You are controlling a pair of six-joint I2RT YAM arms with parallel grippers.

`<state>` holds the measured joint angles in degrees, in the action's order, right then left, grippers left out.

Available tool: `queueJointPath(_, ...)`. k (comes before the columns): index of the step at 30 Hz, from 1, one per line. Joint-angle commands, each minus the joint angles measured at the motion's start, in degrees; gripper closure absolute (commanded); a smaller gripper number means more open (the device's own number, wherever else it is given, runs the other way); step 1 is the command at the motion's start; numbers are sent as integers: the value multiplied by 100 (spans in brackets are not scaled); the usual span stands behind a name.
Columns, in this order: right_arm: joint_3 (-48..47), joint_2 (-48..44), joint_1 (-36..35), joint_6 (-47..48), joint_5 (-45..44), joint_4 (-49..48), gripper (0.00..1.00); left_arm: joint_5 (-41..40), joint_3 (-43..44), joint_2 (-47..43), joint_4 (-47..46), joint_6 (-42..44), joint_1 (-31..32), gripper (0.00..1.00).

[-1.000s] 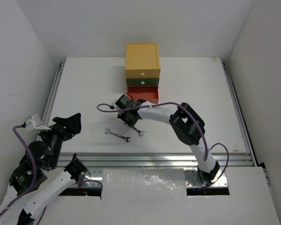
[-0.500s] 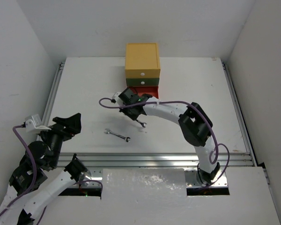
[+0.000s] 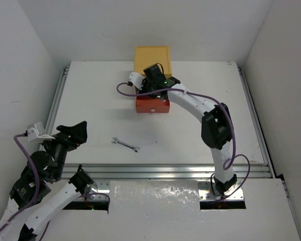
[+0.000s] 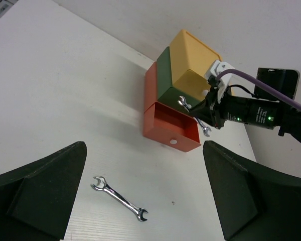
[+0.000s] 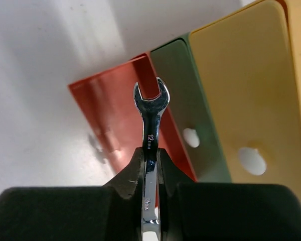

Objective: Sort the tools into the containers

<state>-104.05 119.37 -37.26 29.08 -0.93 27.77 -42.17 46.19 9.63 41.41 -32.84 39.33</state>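
Note:
My right gripper [image 5: 149, 153] is shut on a flat silver wrench [image 5: 150, 120] marked 12. It holds the wrench in the air over the open red drawer [image 5: 113, 110], and shows so in the top view [image 3: 153, 93] and the left wrist view [image 4: 203, 113]. The red drawer [image 3: 152, 107] is pulled out at the bottom of the chest. The green drawer [image 4: 173, 75] and yellow drawer [image 4: 195, 55] above it are closed. A second silver wrench [image 3: 126, 144] lies flat on the table. My left gripper [image 4: 143, 165] is open and empty, at the near left of the table. No screwdrivers or yellow-and-black tools show.
The white table is walled at the back and both sides. Metal rails [image 3: 160, 170] run along its near edge. A purple cable [image 3: 125, 90] loops off the right wrist to the left of the chest.
My right gripper has carried its wrench from low over the table in front of the chest up and back over the open red drawer. The left arm and the table wrench have not moved.

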Motion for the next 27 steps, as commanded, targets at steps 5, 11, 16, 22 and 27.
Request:
queueJointPath(5,-370,429,96,696,321,-114,66,60,56,66,-177,76,-48,0)
queueJointPath(11,-265,-79,-316,11,234,-219,44,78,56,136,-186,85,-48,0)
queueJointPath(16,16,-336,-1029,-1569,1617,272,28,-45,118,84,-89,-3,-40,0)
queueJointPath(22,402,121,-1687,-2556,1238,326,25,-177,92,-268,-71,-56,-48,0)
queueJointPath(27,473,464,-2154,-2714,875,448,25,-186,118,-181,-36,-73,-40,0)
